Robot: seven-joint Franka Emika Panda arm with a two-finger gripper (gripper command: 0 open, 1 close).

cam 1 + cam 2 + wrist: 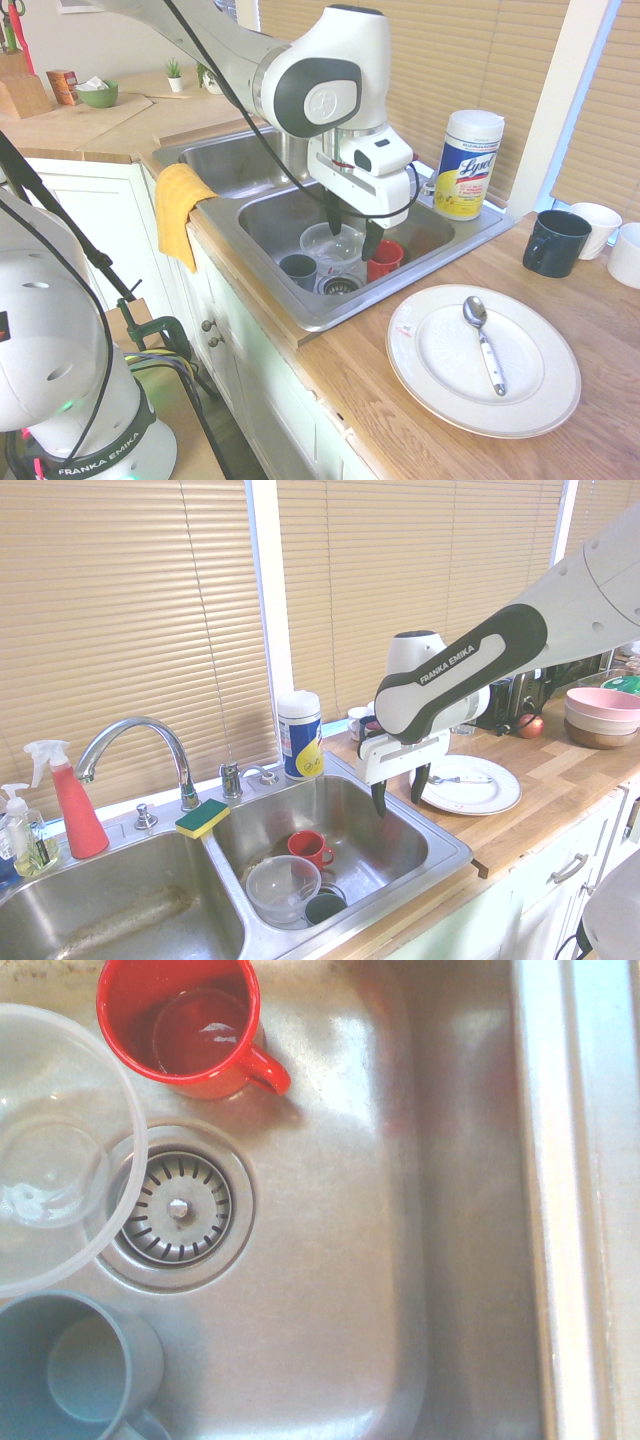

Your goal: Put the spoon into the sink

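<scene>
A pale wooden counter (115,145) runs through the room and turns a corner. Below the counter are white cabinets (225,375), one with round knobs (208,325) and another with a curved metal handle (568,869). Tan slatted blinds (110,620), lowered, cover the windows behind the counter, with a white window frame (271,600) rising between them. Beyond the counter's corner stands a plain, light wall (120,42). Bluish-white light edges the blinds above the counter, and the room is bright.
</scene>
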